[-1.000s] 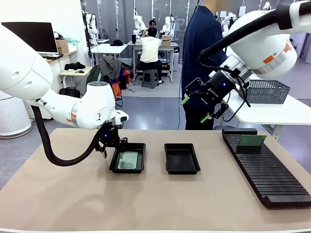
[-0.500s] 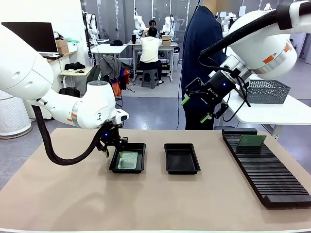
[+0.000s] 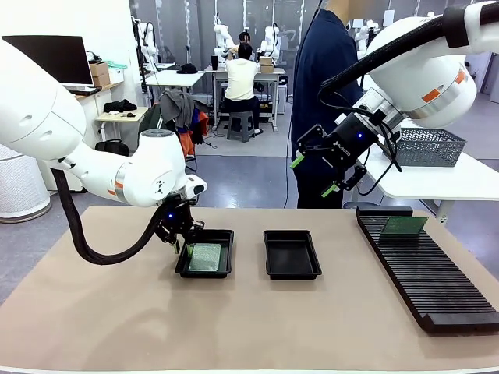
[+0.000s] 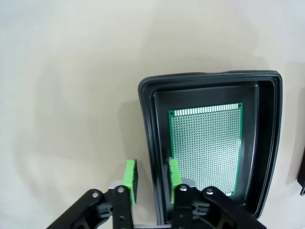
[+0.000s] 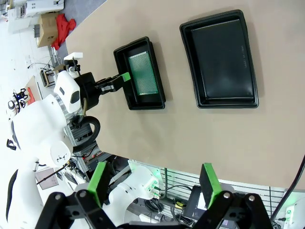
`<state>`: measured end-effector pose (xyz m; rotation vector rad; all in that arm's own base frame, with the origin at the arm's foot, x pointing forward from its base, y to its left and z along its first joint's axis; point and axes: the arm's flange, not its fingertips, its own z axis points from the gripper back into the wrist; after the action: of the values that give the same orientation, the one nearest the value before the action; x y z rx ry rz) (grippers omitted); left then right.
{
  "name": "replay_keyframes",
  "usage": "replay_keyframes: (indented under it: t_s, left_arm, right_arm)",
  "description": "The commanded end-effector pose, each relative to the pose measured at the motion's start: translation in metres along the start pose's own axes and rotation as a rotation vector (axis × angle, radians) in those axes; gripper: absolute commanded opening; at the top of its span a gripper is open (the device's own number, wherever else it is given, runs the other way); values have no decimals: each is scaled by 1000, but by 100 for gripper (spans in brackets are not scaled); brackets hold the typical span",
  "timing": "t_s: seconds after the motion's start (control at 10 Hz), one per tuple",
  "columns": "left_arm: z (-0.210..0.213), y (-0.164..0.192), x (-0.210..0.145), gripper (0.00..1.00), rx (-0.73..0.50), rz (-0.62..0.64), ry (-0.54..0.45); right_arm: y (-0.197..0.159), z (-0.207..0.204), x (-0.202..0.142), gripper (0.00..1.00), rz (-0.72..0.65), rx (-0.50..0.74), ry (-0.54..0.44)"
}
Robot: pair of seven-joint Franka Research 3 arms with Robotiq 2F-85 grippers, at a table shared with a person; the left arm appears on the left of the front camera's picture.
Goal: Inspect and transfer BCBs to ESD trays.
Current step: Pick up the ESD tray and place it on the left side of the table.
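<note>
On the tan table, in a busy workshop, one BCB lay flat in the left ESD tray. The left gripper straddled that tray's left rim with its pads narrowly apart; I couldn't tell if it pinched. The right gripper hung spread wide, its white lettering small.

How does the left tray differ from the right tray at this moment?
The left tray holds a green board lying flat on its floor; the right tray is empty. The left gripper is at the left tray's rim; no gripper is near the right tray. Both are shallow black rectangular trays, side by side on the table.
</note>
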<state>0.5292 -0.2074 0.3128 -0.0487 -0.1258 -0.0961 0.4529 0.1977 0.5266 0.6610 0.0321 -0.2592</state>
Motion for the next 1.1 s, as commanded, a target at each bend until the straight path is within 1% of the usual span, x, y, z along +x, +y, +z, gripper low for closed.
replay_keyframes:
  t_s: [0.0,0.1,0.2,0.3,0.4,0.6,0.7,1.0]
  left_arm:
    - [-5,-4,6,9,12,1,-22]
    - [-4,-5,6,15,16,-2,-24]
    - [-3,-6,7,0,16,-4,-23]
    - [-4,-7,7,2,18,-5,-20]
    - [-4,-8,8,0,13,-5,-19]
    - [-3,-8,8,0,8,2,-24]
    - [-1,-5,4,0,0,-11,-6]
    - [-1,-5,4,0,0,-11,-6]
  right_arm:
    - [1,0,3,100,-3,-17,-1]
    - [1,0,3,100,-3,-17,-1]
    - [1,0,3,100,-3,-17,-1]
    - [1,0,3,100,-3,-17,-1]
    - [1,0,3,100,-3,-17,-1]
    - [1,0,3,100,-3,-17,-1]
    - [1,0,3,100,-3,-17,-1]
    - [1,0,3,100,-3,-17,-1]
